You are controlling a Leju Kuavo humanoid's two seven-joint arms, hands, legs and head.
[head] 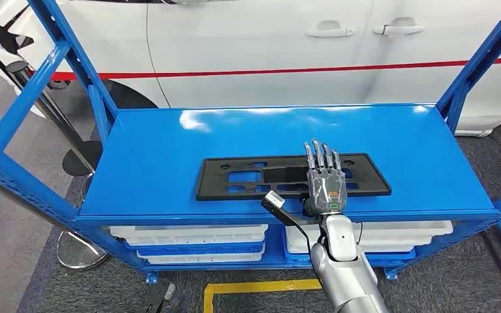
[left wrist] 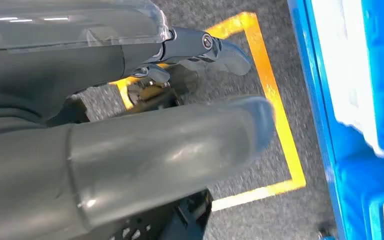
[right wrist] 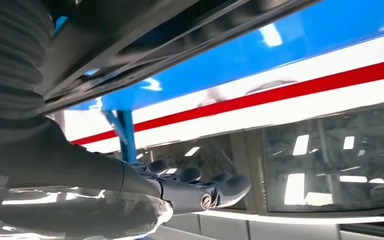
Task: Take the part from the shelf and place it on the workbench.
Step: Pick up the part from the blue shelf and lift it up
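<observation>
Right robot hand (head: 325, 184) is being laid flat, fingers extended and apart, over the black part (head: 248, 177), nothing gripped | part is lying beneath and left of it on the blue shelf (head: 150, 150) | left robot hand (left wrist: 170, 145) is hanging empty above yellow-taped floor (left wrist: 280, 145), fingers apart

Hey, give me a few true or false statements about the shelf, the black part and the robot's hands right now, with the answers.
1. The black part lies flat on the blue shelf. True.
2. The right hand is over the part, fingers extended. True.
3. The part is already lifted clear of the shelf. False: it still lies on it.
4. The left hand holds the part. False: it hangs over floor with yellow tape.
5. A white car stands behind the shelf. True.
</observation>
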